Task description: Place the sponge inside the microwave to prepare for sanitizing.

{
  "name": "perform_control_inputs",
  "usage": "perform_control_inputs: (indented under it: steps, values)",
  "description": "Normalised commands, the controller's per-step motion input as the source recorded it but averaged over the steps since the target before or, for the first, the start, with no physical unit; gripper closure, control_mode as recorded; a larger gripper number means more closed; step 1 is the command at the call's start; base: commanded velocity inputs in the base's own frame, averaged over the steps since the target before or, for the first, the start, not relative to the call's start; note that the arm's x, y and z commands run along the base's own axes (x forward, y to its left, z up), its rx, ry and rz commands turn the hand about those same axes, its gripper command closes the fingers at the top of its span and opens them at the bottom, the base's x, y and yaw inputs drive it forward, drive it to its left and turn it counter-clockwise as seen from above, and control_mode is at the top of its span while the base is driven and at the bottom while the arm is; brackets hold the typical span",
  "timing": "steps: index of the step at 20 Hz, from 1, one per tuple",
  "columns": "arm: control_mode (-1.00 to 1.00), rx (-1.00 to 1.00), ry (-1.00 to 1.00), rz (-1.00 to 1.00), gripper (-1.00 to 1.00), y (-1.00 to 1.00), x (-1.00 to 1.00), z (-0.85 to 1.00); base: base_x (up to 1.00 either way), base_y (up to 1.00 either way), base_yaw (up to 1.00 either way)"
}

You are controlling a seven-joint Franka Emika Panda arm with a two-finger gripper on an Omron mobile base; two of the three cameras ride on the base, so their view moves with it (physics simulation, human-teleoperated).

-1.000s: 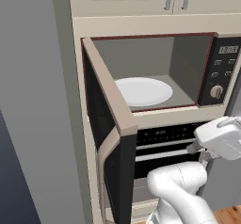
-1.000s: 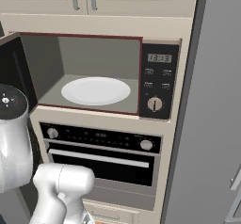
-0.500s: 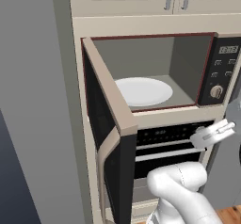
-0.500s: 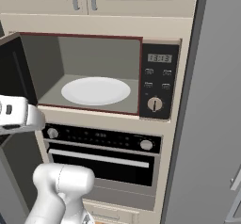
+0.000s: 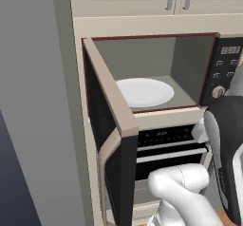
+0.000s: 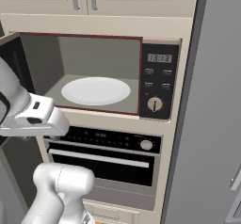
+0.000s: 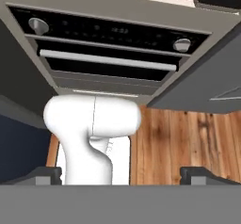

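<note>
The gripper [image 7: 123, 175] stands wide and holds nothing; its tips sit at the far edges of the hand view, which looks down past the oven front to my own base and the floor [image 7: 188, 138]. Over the last second the arm [image 6: 33, 117] has swung across in front of the oven, below the microwave's sill, and the jaws have stayed spread. Beyond it the microwave [image 6: 94, 53] is ready. Its door [image 5: 109, 139] hangs fully open to the left, the grey cavity is exposed, and the white turntable [image 6: 96, 90] lies bare. The panel [image 6: 157, 79] with its knob is to the right. Nothing green rests inside, and where the sponge lies I cannot tell. I judge the opening step done, with the arm pulling away. Fetching the sponge probably needs a turn or a drive elsewhere before any placing.
</note>
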Motion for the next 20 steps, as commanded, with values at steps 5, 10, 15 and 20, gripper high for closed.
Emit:
perform_control_inputs:
  steps: [5,10,15,20]
  values:
    - [-1.0,0.01,0.19,-0.07,-1.0,0.0,0.0,-0.48,0.0,0.0,0.0]
    - [-1.0,0.0,0.06,0.0,-1.0,0.0,0.0,-0.14,0.0,0.0,0.0]
    - [-1.0,0.0,0.0,0.0,-1.0,0.0,0.0,0.0,0.0,0.0,0.0]
    - [1.0,0.0,0.0,-0.01,-1.0,-0.02,-0.04,-0.02,-0.26,-0.15,-0.05]
